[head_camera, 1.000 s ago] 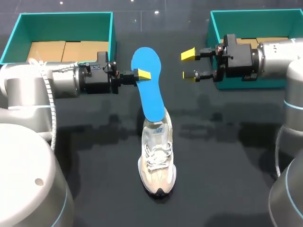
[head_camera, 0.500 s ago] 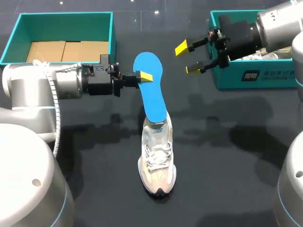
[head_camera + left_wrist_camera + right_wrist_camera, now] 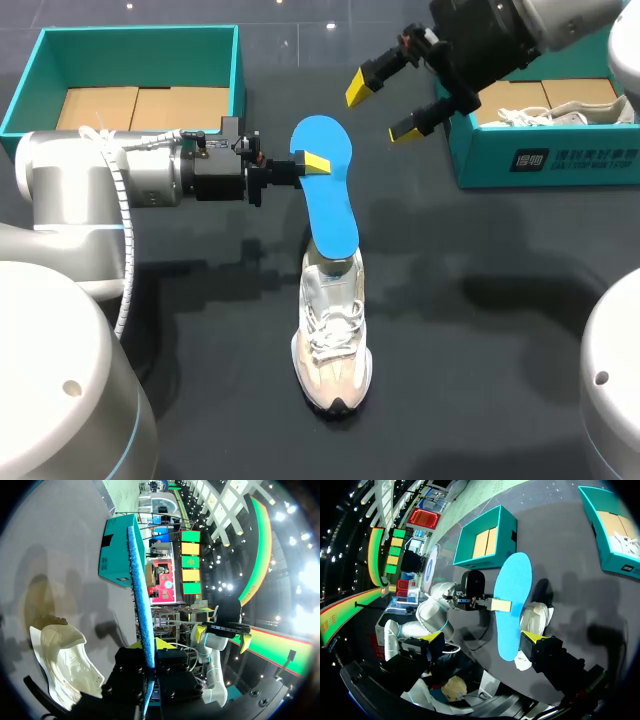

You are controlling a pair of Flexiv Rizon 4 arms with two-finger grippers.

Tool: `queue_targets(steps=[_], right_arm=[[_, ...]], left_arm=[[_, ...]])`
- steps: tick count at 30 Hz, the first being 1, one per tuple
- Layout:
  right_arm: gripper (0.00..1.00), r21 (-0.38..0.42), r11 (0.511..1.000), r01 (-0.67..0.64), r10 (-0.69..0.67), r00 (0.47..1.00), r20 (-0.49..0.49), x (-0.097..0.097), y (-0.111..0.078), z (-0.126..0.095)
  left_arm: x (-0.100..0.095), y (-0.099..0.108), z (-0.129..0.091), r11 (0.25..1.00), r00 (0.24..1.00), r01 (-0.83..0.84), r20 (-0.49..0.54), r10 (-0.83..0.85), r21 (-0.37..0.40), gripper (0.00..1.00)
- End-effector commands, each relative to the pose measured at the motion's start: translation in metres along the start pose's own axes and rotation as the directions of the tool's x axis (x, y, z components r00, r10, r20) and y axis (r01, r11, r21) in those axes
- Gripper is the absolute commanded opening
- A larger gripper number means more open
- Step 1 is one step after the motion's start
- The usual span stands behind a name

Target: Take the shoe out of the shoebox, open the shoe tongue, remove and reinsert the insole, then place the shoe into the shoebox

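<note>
**Operator:** From above, how much room do I have?

**Spotter:** Plenty; the shoe (image 3: pixel 333 330) stands in the middle of the dark table (image 3: pixel 480 340), toe toward the near edge, with open surface on both sides and well away from every edge; the left shoebox (image 3: pixel 135 31) and right shoebox (image 3: pixel 545 165) sit at the far corners. Your left gripper (image 3: pixel 316 164) is pinched across the edge of the blue insole (image 3: pixel 332 205); the insole slants down with its lower end at the shoe's opening, though I cannot tell whether it is inside. Your right gripper (image 3: pixel 384 108) hangs raised by the right shoebox's near corner, fingers spread wide, nothing in them.

**Operator:** What differs from a second ago?

**Spotter:** Your right arm has lifted and swung back from in front of its box, so the second shoe (image 3: pixel 560 112) inside now shows; the left gripper and insole have slid a little to the right; the shoe on the table has not moved.

**Operator:** And the left wrist?

**Spotter:** You see the insole edge-on, clamped between the two fingers; the shoe lies beside and below the gripper; the right shoebox stands well ahead, by the insole's far end, with bare table between.

**Operator:** The right wrist?

**Spotter:** Your own yellow tips stand far apart and hold nothing; ahead, the left gripper grips the insole from the side at about its middle; the shoe shows from behind the insole's lower end, partly covered by it; the left shoebox lies beyond.
</note>
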State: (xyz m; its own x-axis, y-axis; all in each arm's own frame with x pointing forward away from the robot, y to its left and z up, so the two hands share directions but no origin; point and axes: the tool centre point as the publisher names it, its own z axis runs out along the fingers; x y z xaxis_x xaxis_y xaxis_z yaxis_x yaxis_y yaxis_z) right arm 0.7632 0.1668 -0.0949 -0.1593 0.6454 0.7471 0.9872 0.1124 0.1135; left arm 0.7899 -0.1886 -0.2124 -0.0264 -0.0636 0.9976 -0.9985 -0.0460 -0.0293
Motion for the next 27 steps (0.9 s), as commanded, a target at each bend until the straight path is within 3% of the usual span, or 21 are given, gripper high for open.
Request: queue_targets(steps=[1,5,11,17,27], right_arm=[[1.00,0.045,0.998,-0.034,0.012,0.906,0.424,0.016,0.006,0.001],[1.00,0.055,0.997,-0.062,0.023,0.847,0.531,0.027,0.008,0.006],[1.00,-0.011,0.995,-0.101,0.083,0.741,0.666,0.037,0.011,0.010],[1.00,-0.031,0.997,-0.064,0.066,0.681,0.729,0.053,0.011,0.017],[1.00,-0.045,0.996,-0.076,0.082,0.584,0.808,0.063,0.007,0.027]], left_arm=[[-0.001,0.000,0.000,1.000,1.000,0.000,0.001,0.000,-0.004,0.00],[-0.001,0.000,0.000,1.000,1.000,0.000,0.001,0.000,-0.004,0.00],[-0.001,0.000,0.000,1.000,1.000,0.000,0.001,0.000,-0.004,0.00],[-0.001,0.000,0.000,1.000,1.000,0.000,0.001,0.000,-0.004,0.00],[-0.001,0.000,0.000,1.000,1.000,0.000,0.001,0.000,-0.004,0.00]])
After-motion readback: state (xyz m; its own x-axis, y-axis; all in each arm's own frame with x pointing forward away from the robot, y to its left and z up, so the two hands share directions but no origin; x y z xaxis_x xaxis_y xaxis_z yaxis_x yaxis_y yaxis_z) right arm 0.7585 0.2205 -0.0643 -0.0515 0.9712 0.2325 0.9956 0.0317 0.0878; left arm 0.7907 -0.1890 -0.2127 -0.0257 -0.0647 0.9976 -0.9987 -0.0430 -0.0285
